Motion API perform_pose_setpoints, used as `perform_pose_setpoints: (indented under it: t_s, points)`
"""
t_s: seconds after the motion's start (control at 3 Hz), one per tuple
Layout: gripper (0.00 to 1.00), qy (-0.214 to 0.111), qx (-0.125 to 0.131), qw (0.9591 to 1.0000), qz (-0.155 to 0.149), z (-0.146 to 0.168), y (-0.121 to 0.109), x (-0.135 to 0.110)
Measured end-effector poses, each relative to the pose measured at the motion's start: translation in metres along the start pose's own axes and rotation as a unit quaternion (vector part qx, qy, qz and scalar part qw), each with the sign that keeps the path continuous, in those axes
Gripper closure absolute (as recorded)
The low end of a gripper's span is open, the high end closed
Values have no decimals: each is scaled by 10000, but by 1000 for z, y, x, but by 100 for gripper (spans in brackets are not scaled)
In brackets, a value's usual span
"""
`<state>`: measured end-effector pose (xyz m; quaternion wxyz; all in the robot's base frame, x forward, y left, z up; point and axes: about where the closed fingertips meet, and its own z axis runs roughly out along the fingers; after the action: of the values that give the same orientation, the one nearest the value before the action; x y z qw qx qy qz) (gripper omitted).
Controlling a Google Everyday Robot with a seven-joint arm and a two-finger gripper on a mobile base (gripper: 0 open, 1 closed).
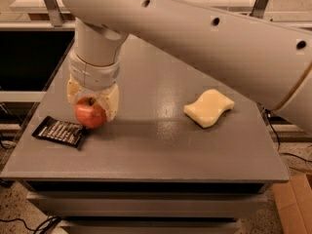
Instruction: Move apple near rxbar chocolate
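The red apple (90, 113) with yellowish patches and a short stem sits between the two cream fingers (111, 101) of my gripper (91, 100), which comes straight down from the big white arm. The gripper is opening around the apple, which is at or just above the grey table top (161, 140); I cannot tell whether it rests there. The rxbar chocolate (59, 131), a flat black wrapper with white lettering, lies at the table's front left, right beside the apple's lower left, almost touching it.
A pale yellow wavy sponge (209, 107) lies on the right half of the table. The table's left edge runs just beyond the bar. The white arm spans the upper right. A cardboard box (295, 206) stands on the floor at the lower right.
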<state>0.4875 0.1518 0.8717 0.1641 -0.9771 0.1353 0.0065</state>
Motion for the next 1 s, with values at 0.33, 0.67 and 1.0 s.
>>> perform_pose_setpoints:
  t_s: [0.33,0.67,1.0]
  points:
    - [35,-7,-26,10000,3,2,0,0]
    - [12,-5,-42,10000,3,3,1,-1]
    - [0,6,-65,10000,-9,3,1,0]
